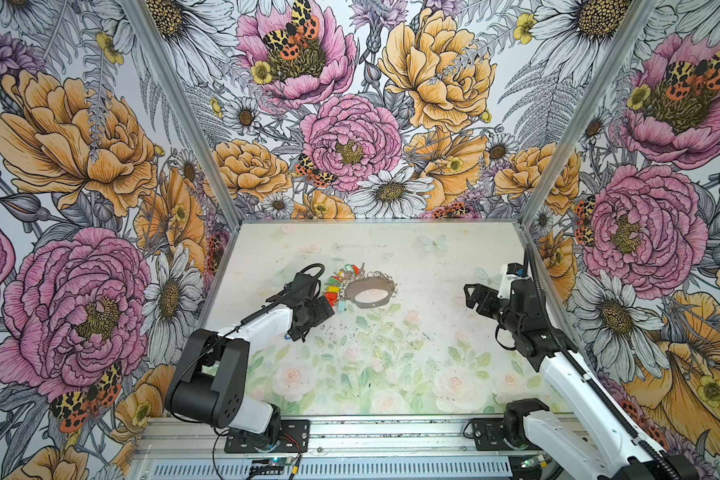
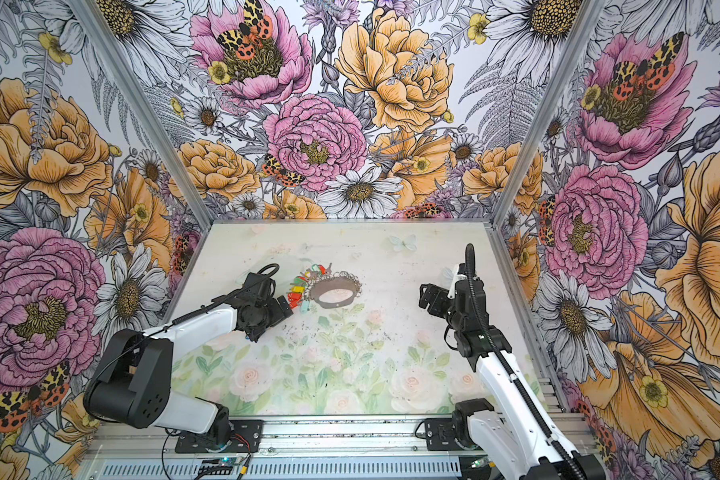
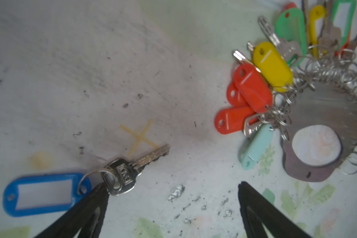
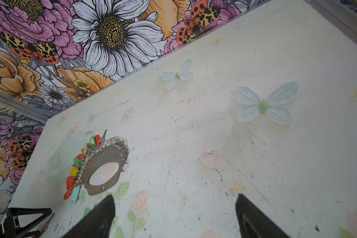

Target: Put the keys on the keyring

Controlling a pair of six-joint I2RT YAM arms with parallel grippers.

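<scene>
The keyring [image 1: 368,285] lay flat on the worktop [image 1: 441,257], left of centre. The keys [image 1: 333,287] with their coloured tags were fanned along its left edge among its wire loops. The left jaws were spread wide and held nothing, just beside that bunch. In the left wrist view one fingertip [image 3: 95,204] sat against a loose key [image 3: 132,169] with a blue tag [image 3: 43,193]. The right jaws, also spread and empty, hovered well apart to the right.

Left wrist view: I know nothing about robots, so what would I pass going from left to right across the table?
Blue tag → silver key joined to it by a small ring → bunch of red tags → grey metal hoop edged with wire loops.
</scene>
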